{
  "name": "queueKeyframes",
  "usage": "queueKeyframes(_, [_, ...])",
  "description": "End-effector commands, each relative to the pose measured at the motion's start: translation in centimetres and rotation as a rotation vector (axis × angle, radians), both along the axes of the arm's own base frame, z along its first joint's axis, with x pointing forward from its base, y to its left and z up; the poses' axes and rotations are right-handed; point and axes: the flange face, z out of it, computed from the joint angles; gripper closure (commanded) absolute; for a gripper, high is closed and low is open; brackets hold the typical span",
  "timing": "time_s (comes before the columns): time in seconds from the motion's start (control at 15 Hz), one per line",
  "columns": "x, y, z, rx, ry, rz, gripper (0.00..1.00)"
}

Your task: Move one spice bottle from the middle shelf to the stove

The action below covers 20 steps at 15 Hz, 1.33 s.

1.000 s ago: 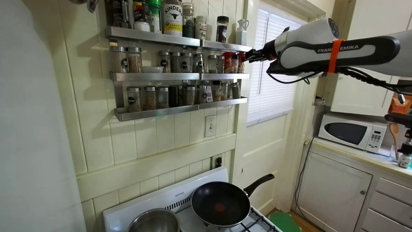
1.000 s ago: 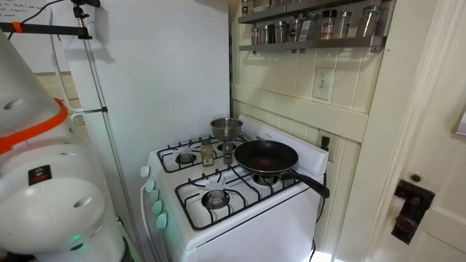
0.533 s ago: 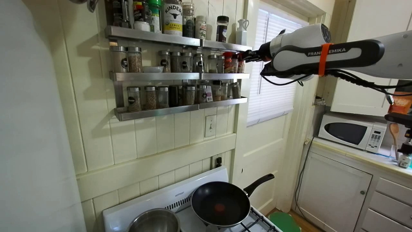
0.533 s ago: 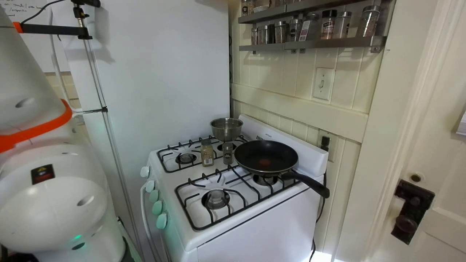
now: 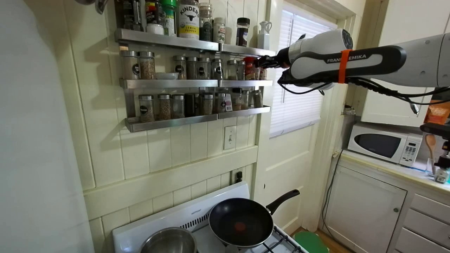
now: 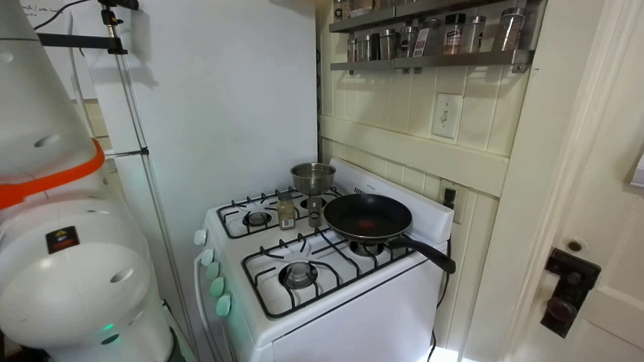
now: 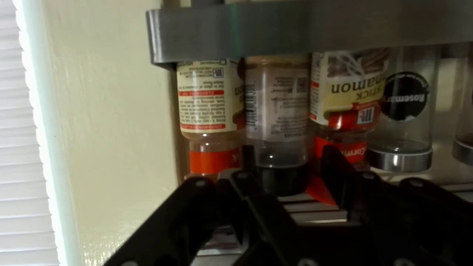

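While the black-capped bottle (image 7: pixel 278 107) just sits on the middle shelf (image 5: pixel 242 83), the gripper (image 7: pixel 290 162) has its fingers (image 7: pixel 338 179) spread either side.

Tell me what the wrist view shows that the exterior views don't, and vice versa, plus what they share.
Only the wrist view: the word Rosemary, readable though upside down, on a glass jar, and a black-capped bottle between the open jaws of the gripper.
Only the exterior views: the stove, frying pan and metal bowl, in both exterior views, and the microwave, in an exterior view.
Shared: the middle shelf, in both exterior views too; the gripper and window blind, in an exterior view too.
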Motion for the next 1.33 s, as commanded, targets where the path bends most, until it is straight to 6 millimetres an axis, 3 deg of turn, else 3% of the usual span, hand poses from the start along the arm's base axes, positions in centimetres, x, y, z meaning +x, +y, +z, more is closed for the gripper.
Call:
queueKeyframes(0.0, [1.0,-0.2,0.2,-0.004,-0.03,-0.004,0.5])
queueKeyframes(0.33, [1.5,-0.5,-0.3,-0.008,-0.02,-0.009,0.53])
queueKeyframes(0.6, [1.9,-0.6,-0.9,-0.003,-0.039,-0.017,0.48])
queueKeyframes(1.27, [2.7,0.3,-1.6,-0.008,-0.067,-0.005,0.52])
